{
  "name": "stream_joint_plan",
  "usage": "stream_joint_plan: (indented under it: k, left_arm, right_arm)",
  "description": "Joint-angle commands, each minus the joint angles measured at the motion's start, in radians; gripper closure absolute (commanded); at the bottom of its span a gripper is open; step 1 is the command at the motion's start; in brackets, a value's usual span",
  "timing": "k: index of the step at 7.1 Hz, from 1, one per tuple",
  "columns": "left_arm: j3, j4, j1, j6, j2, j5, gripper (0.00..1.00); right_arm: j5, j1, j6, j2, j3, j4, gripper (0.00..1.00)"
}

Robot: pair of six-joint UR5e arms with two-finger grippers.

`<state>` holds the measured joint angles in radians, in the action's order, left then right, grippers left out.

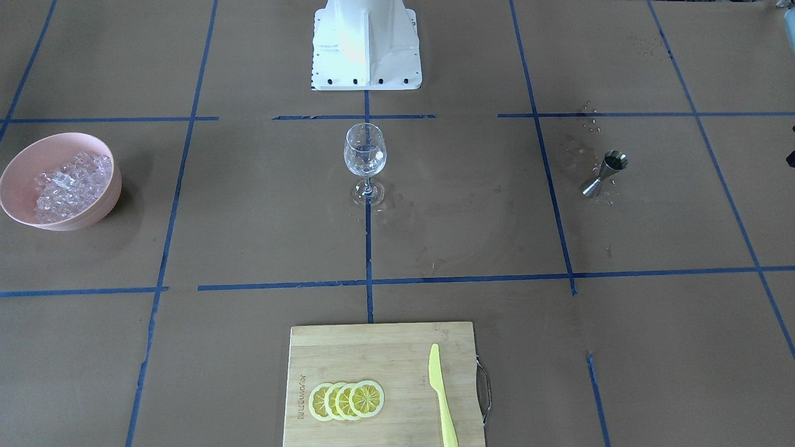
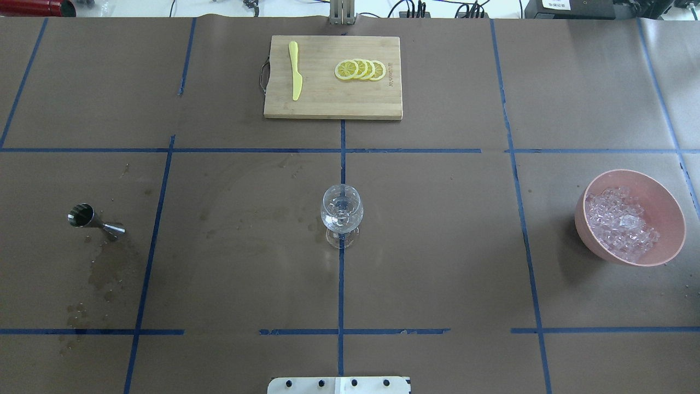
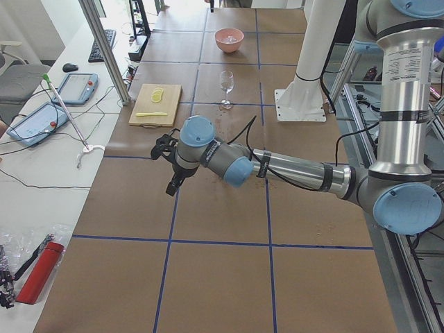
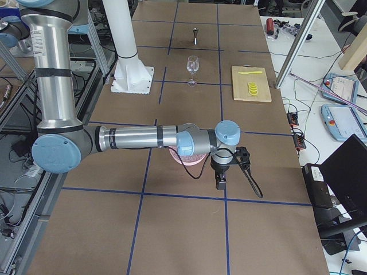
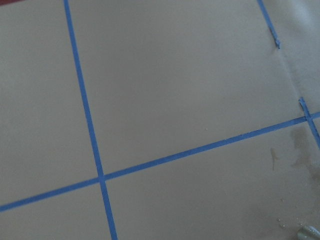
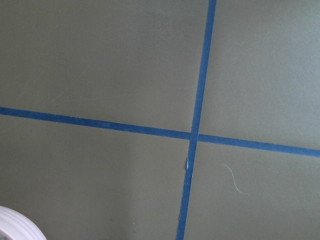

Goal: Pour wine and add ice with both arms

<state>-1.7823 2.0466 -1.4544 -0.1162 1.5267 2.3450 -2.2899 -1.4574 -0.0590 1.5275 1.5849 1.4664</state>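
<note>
A clear wine glass (image 2: 342, 214) stands at the table's centre, also in the front view (image 1: 365, 162). Any wine in it is too faint to make out. A steel jigger (image 2: 93, 219) stands on the robot's left among wet stains. A pink bowl (image 2: 664, 219) on the right holds the ice (image 2: 620, 221). My left gripper (image 3: 171, 186) shows only in the exterior left view, high over bare paper beyond the jigger. My right gripper (image 4: 221, 182) shows only in the exterior right view, just past the bowl. The left one is open; I cannot tell whether the right one is open or shut. Both wrist views show mostly paper and blue tape, with a bit of the jigger in the left one and of the bowl in the right.
A bamboo cutting board (image 2: 322, 104) at the far middle carries lemon slices (image 2: 361, 69) and a yellow plastic knife (image 2: 296, 71). The white pedestal base (image 1: 366, 46) stands at the robot's edge. Water spots (image 1: 590, 121) dot the paper near the jigger.
</note>
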Motion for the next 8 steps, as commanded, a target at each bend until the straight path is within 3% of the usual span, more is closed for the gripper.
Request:
stream_joint_plan:
  k: [1,3,4,6,8]
  left_arm:
    - [0.043,0.233,0.128,-0.01,-0.043,-0.169,0.0]
    - [0.049,0.5,0.271,-0.193,-0.144,-0.226,0.0]
    - [0.05,0.655,0.355,-0.207,-0.21,-0.378,0.0]
    - [0.054,0.768,0.585,-0.377,-0.267,-0.603,0.0]
    - [0.064,0.883,0.667,-0.526,-0.336,-0.676,0.0]
  right_arm:
    - [-0.034,0.0,-0.001,0.02,-0.01,-0.061,0.0]
    - [-0.071,0.0,0.001,0.019,-0.005,-0.063,0.0]
    - [-0.071,0.0,0.001,0.019,-0.005,-0.063,0.0]
    - [-0.08,0.0,0.001,0.02,-0.003,-0.063,0.0]
    - [-0.08,0.0,0.001,0.02,-0.002,-0.063,0.0]
